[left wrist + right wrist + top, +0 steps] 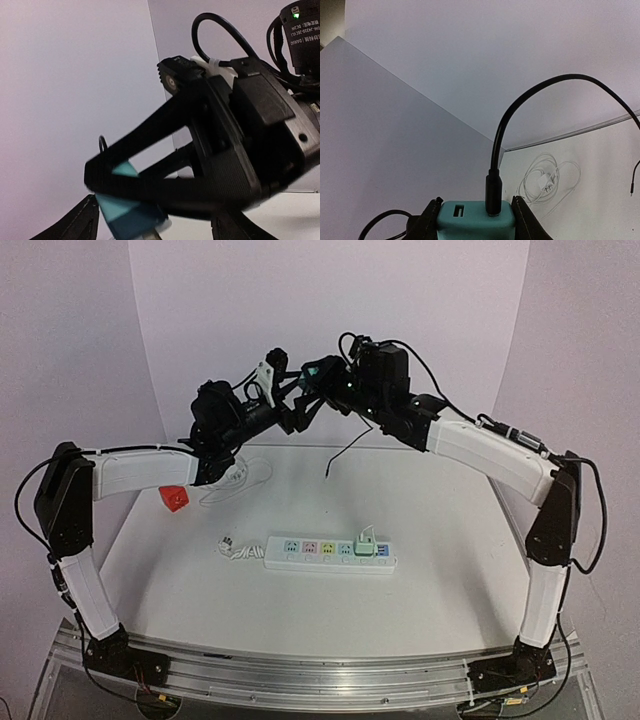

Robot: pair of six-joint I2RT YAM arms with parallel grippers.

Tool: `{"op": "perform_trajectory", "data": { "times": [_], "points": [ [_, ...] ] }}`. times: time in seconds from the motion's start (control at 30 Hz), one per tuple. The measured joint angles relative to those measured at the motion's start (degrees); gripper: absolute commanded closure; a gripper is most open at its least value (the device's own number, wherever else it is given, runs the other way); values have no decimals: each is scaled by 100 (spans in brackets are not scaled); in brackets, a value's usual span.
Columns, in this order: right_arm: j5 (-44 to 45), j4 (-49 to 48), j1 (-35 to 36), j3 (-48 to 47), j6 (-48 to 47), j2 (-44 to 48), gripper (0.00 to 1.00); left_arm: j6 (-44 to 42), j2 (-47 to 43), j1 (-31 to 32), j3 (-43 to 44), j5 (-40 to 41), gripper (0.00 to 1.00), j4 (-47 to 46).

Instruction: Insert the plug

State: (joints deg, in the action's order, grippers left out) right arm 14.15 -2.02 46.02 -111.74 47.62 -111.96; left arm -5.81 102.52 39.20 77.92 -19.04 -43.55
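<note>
A teal charger (475, 220) with a black cable (520, 107) plugged into its top is clamped between my right gripper's (475, 225) fingers. In the top view that right gripper (318, 375) holds it high above the back of the table, and the cable's loose end (327, 473) hangs down. My left gripper (303, 405) is raised just below and left of it. In the left wrist view the charger (131, 216) sits between my left gripper's (152, 232) spread fingers, with no visible contact. The white power strip (330, 553) lies on the table in front.
A green-white plug (367, 542) stands in a socket near the strip's right end. A red block (176, 498) and a coiled white cable (238, 478) lie at the back left of the table. The strip's own cord (235, 549) is bunched at its left end.
</note>
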Motion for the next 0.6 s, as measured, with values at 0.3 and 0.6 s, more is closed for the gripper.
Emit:
{"op": "perform_trajectory", "data": {
  "times": [0.3,0.6],
  "points": [
    [-99,-217,105,-116,124,-153,100,-147,0,-22,49,524,62,-218],
    [-294,-488,92,-102,66,-153,100,280,-2,-31,58,692,100,-351]
  ]
}}
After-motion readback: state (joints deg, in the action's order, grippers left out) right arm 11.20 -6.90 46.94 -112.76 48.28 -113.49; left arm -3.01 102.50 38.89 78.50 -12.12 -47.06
